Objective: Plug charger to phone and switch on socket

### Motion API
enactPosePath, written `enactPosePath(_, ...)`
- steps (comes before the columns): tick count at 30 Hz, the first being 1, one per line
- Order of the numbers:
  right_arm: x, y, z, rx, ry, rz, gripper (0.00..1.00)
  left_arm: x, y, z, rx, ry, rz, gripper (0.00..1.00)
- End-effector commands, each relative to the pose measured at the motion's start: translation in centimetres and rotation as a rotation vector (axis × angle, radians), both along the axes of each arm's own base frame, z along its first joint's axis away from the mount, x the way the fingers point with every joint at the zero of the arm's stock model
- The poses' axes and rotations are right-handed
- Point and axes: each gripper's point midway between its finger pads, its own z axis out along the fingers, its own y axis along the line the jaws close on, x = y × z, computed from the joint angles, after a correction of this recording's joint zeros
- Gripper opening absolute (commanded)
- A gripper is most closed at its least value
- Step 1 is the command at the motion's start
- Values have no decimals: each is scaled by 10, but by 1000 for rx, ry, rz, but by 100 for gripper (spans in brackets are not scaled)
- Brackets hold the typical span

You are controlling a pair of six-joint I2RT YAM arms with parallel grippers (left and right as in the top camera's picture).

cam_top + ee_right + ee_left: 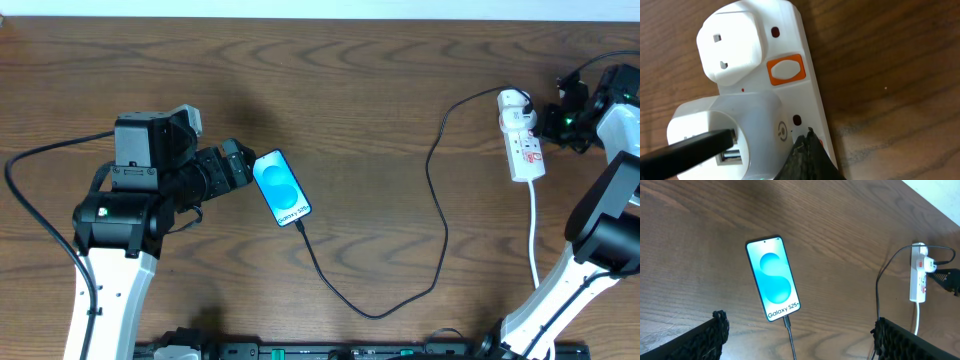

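Right jaws are pressed shut, their dark tip against the socket (800, 97) just beside the white adapter (725, 125). The socket lies near the far right corner of the tabletop (350, 90). Left jaws gape wide, holding nothing, high above the table near the phone (281, 188), which lies left of centre with its screen lit. The charger (790, 340) is plugged into the phone's bottom end.

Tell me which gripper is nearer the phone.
Left. The left gripper hovers high above the table near the phone; the right gripper is far off at the power strip.
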Motion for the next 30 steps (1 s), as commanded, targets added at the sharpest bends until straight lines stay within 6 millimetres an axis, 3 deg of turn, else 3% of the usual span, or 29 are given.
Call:
enactPosePath(1, 0, 161, 0, 414, 2, 285, 1, 2, 2, 9, 6, -27, 5, 94)
enactPosePath(8, 0, 166, 1, 425, 7, 283, 1, 2, 2, 9, 7, -28, 5, 94)
enactPosePath(12, 3, 159, 1, 432, 6, 245, 1, 2, 2, 9, 7, -28, 5, 94)
enactPosePath(18, 5, 123, 2, 495, 52, 29, 1, 2, 2, 9, 6, -27, 5, 94)
enactPosePath(30, -15, 55, 7, 642, 124, -279, 1, 2, 2, 9, 7, -28, 5, 94)
